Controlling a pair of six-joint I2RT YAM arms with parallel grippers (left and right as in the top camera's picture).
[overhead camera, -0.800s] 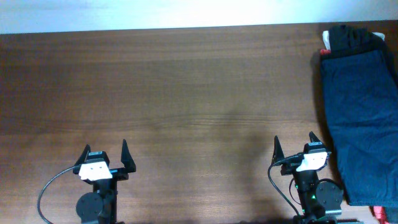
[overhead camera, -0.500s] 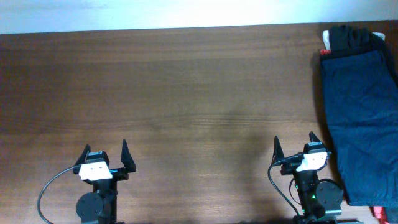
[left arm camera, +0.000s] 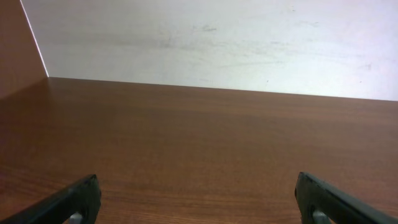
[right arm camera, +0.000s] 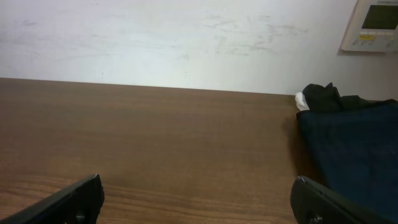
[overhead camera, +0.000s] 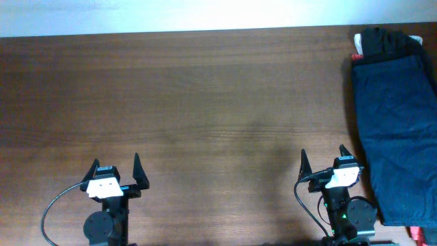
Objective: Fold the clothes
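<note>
overhead: dark wooden worktop (overhead camera: 205, 102). both arms sit at its near edge.

left gripper (overhead camera: 116, 164), left of centre: jaws spread wide, released, pointing toward the far edge.

right gripper (overhead camera: 323, 156), right of centre: jaws likewise spread and released, same heading.

navy-blue shorts (overhead camera: 399, 130) lie flat along the right side of the worktop. they run from near the far edge to the near edge, and the frame border cuts off their right part. their left edge lies just beside the right arm. i cannot tell whether cloth and arm base touch.

black garment (overhead camera: 386, 42) is bunched at the far right corner, touching the far end of the shorts. something white (overhead camera: 362, 42) shows at its left side, and a small red bit (overhead camera: 354, 57) just below that. i cannot identify either.

right wrist view: the dark fingers (right arm camera: 71, 200) sit low in the corners, set well apart. the shorts are ahead on the right, with the black garment heaped behind them. a pale wall panel (right arm camera: 375, 25) is mounted at upper right.

left wrist view: the fingers are wide apart here too. i see across the worktop to a scuffed pale wall (left arm camera: 217, 37).
</note>
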